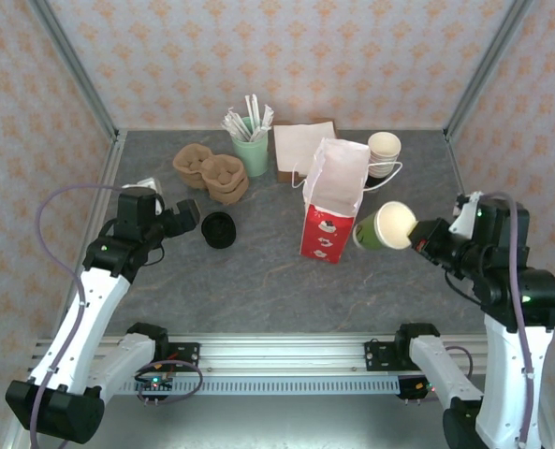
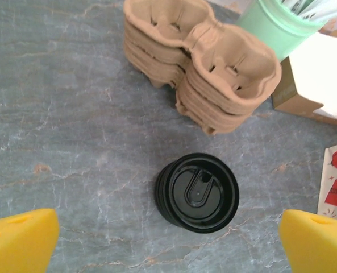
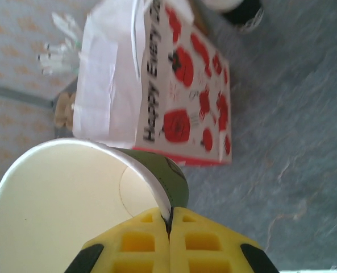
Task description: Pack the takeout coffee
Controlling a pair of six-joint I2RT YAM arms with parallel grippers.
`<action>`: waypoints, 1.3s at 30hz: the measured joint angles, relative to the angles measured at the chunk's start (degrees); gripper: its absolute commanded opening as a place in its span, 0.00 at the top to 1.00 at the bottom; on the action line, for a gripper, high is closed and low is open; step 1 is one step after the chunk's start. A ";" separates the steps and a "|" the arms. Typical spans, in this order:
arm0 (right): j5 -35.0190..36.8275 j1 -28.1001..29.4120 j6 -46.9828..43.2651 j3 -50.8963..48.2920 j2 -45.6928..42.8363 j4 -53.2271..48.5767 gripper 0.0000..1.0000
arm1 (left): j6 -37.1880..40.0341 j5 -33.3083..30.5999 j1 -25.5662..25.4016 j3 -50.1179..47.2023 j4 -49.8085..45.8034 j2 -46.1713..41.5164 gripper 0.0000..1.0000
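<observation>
The takeout coffee cup, dark green paper with a cream inside and no lid on it, hangs tilted on its side just right of the red-and-white paper bag. My right gripper is shut on its rim. In the right wrist view the yellow fingers pinch the cup wall, with the bag behind. A low pile of black lids sits on the table left of the bag. My left gripper hovers open beside the pile; the lids lie just ahead of its spread jaws.
Stacked brown pulp cup carriers stand behind the lids. A mint green cup of stirrers, a napkin box and a stack of lidless cups line the back. Patterned walls close in three sides.
</observation>
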 measured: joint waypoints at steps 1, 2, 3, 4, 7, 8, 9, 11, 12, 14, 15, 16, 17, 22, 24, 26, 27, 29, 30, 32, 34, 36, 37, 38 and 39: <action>-1.33 0.17 -0.02 -1.97 -0.96 0.07 1.00 | 0.00 0.07 0.00 -0.52 0.28 0.04 0.01; -2.08 0.50 0.00 -3.52 -1.70 0.13 1.00 | -0.04 0.20 0.00 -0.94 0.59 0.11 0.02; -2.71 1.16 0.04 -5.49 -2.58 0.42 1.00 | -0.22 0.33 0.00 -1.31 0.79 0.44 0.03; -2.91 2.03 0.09 -7.34 -3.26 0.74 1.00 | -0.42 0.57 0.00 -1.66 1.07 0.90 0.04; -2.62 6.23 1.40 -12.50 -4.20 3.04 1.00 | -0.90 1.53 0.00 -2.62 2.10 3.43 0.05; -2.19 8.28 2.23 -13.88 -4.20 4.00 1.00 | -1.01 1.70 0.00 -2.97 2.32 4.55 0.06; -1.07 11.50 3.17 -15.34 -4.13 5.44 1.00 | -1.07 1.97 0.00 -3.32 2.47 5.64 0.06; 1.51 18.38 5.16 -17.00 -3.65 7.82 1.00 | -1.09 2.60 0.00 -4.24 2.93 7.45 0.06; 3.96 23.10 6.40 -17.62 -3.17 9.42 1.00 | -1.09 2.86 0.00 -4.83 3.30 8.11 0.06; 8.31 32.37 8.52 -18.58 -1.64 12.61 1.00 | -1.27 3.26 0.00 -5.81 3.82 8.72 0.06; 10.58 36.68 9.55 -19.19 -0.48 14.53 1.00 | -1.40 3.41 0.00 -6.29 4.11 8.81 0.06; 13.07 41.11 10.54 -20.04 1.07 16.83 1.00 | -1.53 3.43 0.00 -6.67 4.48 8.81 0.06; 15.10 44.11 11.34 -20.83 2.58 18.73 1.00 | -1.77 3.45 0.00 -6.93 4.79 8.81 0.06; 24.35 54.55 14.56 -22.99 13.88 29.00 1.00 | -3.26 3.48 0.00 -7.89 6.29 8.81 0.06; 27.61 56.57 15.32 -22.99 17.88 32.96 1.00 | -3.96 3.91 0.00 -8.57 7.34 8.87 0.06; 29.79 57.66 15.96 -22.99 20.68 36.30 1.00 | -4.48 4.48 0.00 -9.07 8.15 9.44 0.07; 30.67 57.94 16.24 -22.99 22.21 38.10 1.00 | -4.66 4.55 0.00 -9.25 8.50 9.94 0.08; 32.37 58.14 16.63 -22.91 25.22 40.98 1.00 | -5.40 4.79 0.00 -9.38 8.96 11.21 0.10; 33.24 58.14 16.85 -22.75 27.06 42.07 1.00 | -5.62 4.96 0.00 -9.42 9.44 11.91 0.10; 34.69 58.14 17.31 -22.36 30.69 43.65 1.00 | -5.92 5.16 0.00 -9.57 10.25 13.03 0.13; 35.56 58.14 17.70 -21.81 33.86 44.65 1.00 | -6.14 5.44 0.00 -9.62 11.02 14.16 0.15; 36.26 58.14 17.94 -20.72 36.68 45.09 1.00 | -6.69 5.86 0.00 -9.62 11.98 15.74 0.23; 36.57 58.14 17.99 -20.11 37.73 45.22 1.00 | -6.71 5.99 -0.02 -9.62 12.24 16.41 0.27; 36.89 58.14 18.12 -19.37 38.77 45.35 1.00 | -6.88 6.01 -0.13 -9.60 12.55 17.25 0.30; 37.20 58.14 18.14 -18.71 39.60 45.40 1.00 | -6.97 6.03 -0.26 -9.57 12.70 18.18 0.33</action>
